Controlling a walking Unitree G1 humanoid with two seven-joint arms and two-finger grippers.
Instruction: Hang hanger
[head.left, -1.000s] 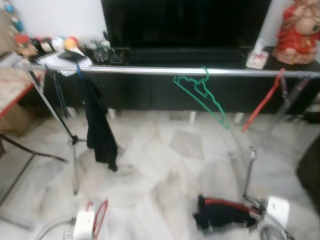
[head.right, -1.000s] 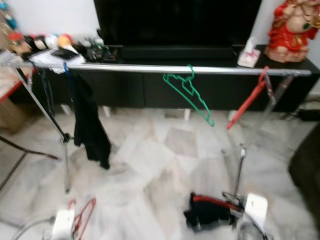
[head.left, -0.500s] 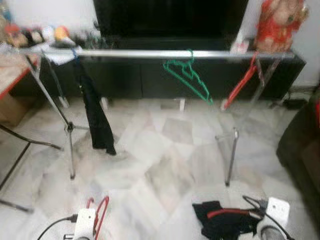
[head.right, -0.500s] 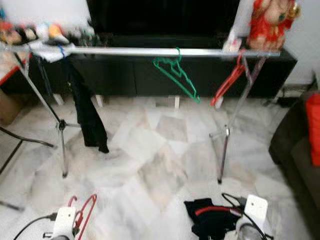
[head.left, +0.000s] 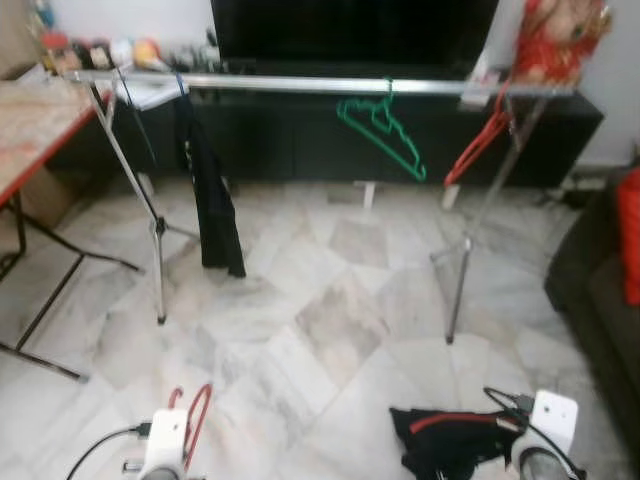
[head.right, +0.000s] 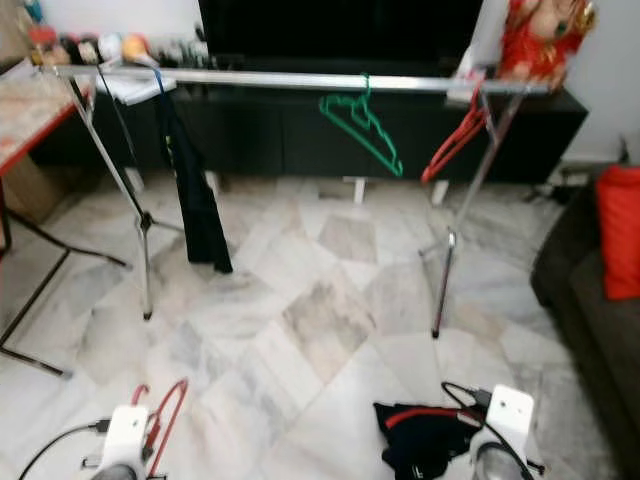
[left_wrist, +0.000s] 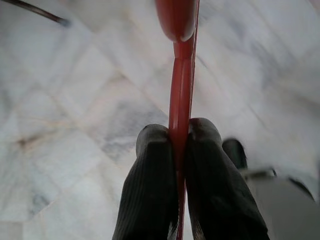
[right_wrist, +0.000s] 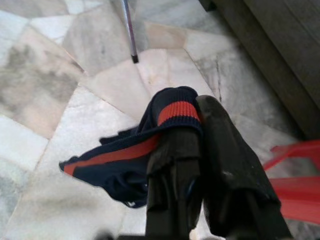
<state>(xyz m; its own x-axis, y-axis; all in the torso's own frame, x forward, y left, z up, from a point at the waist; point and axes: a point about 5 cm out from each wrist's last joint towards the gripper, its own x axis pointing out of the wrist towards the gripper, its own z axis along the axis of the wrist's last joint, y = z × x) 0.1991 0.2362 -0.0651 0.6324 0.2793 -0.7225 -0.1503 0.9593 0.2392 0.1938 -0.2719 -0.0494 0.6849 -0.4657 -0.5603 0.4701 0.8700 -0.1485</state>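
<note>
The left gripper (left_wrist: 179, 150) is keeping its jaws clenched on a red hanger (left_wrist: 180, 100), low at about 7 o'clock over the marble floor (head.left: 330, 330). The right gripper (right_wrist: 195, 145) is grasping a dark blue garment with a red stripe (right_wrist: 130, 155), at about 5 o'clock. Ahead, at 12 o'clock, a silver clothes rail (head.left: 300, 85) is carrying a black garment (head.left: 215, 200), a green hanger (head.left: 385, 130) and another red hanger (head.left: 478, 145). Behind the rail, a black TV cabinet (head.left: 300, 140) is standing.
</note>
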